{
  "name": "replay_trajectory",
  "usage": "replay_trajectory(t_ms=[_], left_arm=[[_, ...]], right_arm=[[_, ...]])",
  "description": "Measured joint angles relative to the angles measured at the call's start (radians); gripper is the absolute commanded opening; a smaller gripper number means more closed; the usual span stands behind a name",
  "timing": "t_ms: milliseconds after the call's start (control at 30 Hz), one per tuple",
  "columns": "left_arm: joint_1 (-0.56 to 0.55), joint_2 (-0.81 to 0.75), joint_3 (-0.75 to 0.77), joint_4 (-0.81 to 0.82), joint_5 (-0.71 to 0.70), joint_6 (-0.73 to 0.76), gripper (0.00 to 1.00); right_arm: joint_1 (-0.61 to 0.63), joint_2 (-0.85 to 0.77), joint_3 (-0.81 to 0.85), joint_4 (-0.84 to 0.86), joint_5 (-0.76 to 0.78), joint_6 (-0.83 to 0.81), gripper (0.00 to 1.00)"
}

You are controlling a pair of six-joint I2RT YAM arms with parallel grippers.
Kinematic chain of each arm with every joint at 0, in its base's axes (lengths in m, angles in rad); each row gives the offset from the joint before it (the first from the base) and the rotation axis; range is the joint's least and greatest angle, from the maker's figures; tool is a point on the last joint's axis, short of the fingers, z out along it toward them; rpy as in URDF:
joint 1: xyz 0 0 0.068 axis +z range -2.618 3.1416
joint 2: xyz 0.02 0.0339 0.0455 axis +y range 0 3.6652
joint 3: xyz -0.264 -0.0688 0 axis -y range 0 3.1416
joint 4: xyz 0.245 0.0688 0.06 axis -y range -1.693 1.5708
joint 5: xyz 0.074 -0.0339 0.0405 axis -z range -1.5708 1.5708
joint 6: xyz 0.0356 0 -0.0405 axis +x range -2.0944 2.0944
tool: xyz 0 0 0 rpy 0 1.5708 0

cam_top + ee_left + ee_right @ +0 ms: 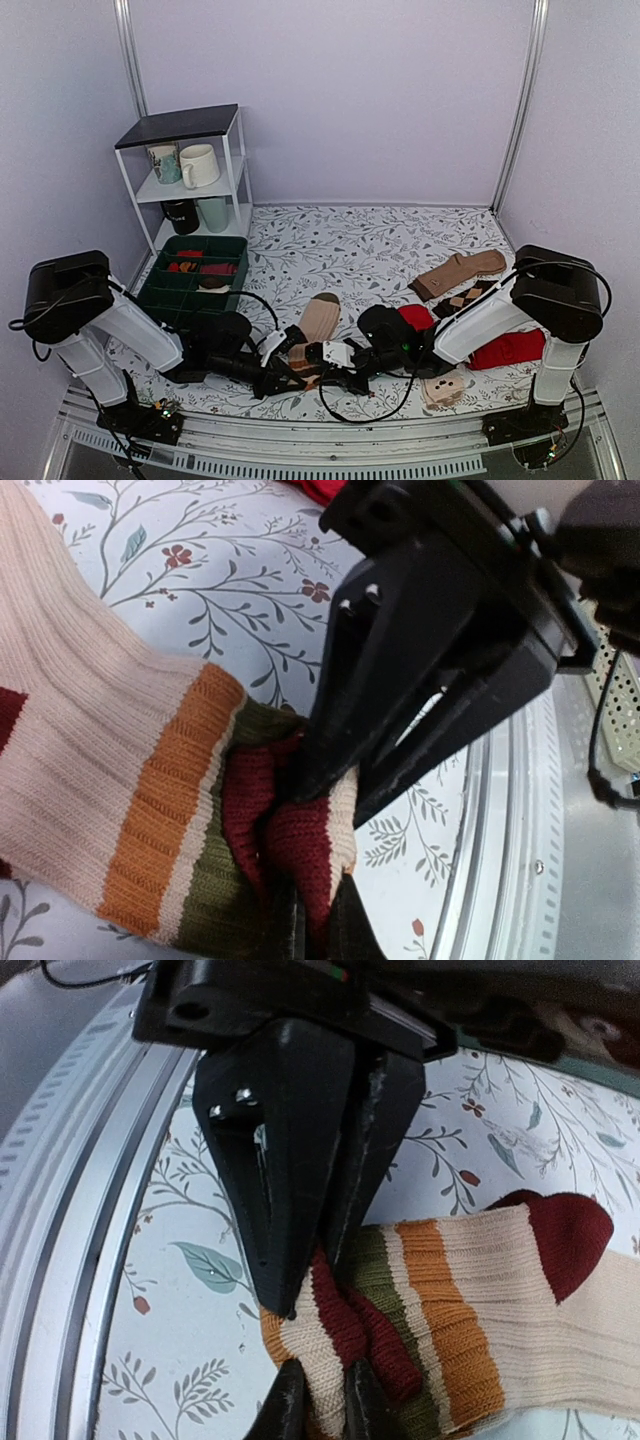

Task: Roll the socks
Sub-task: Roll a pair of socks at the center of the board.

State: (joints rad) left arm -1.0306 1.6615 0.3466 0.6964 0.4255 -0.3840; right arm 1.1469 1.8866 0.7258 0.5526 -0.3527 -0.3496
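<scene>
Socks point(318, 318) pinched from both sides.
Top: they lie on the desk point(350, 250) near its front edge, between the two arms. Left wrist: the left hand point(318, 935) is clamped on bunched maroon knit, and the right hand point(335, 802) bites the same fold. Right wrist: both hands' fingers sit close together on that fold, with the tan striped part lying flat.

The socks point(110, 780) are ribbed knitted cloth, matt and slightly fuzzy. The left gripper point(310, 1285) and right gripper point(332, 805) look like hard black plastic, dull with a faint sheen. The table cover point(250, 590) is a smooth, matt printed sheet. The edge rail point(90, 1190) is grey metal, satin-finished.
</scene>
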Motion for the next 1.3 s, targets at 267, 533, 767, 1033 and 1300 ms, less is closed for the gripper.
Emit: replay_trajectory(t_ms=[267, 533, 767, 1033, 1300], left_arm=[[0.0, -0.108, -0.006, -0.12, -0.058, 0.07, 0.3], [-0.035, -0.48, -0.088, -0.209, -0.216, 0.205, 0.39], [-0.13, -0.531, -0.18, -0.156, -0.298, 0.262, 0.42], [-0.184, -0.372, -0.136, -0.104, -0.368, 0.368, 0.44], [-0.198, -0.203, -0.031, -0.052, -0.369, 0.46, 0.45]], right_arm=[[-0.005, 0.018, 0.141, -0.233, -0.027, 0.113, 0.01], [-0.041, 0.022, 0.285, -0.564, -0.119, 0.27, 0.01], [-0.116, 0.104, 0.416, -0.798, -0.325, 0.407, 0.02], [-0.164, 0.208, 0.552, -0.983, -0.47, 0.44, 0.02], [-0.178, 0.222, 0.557, -1.041, -0.523, 0.44, 0.02]])
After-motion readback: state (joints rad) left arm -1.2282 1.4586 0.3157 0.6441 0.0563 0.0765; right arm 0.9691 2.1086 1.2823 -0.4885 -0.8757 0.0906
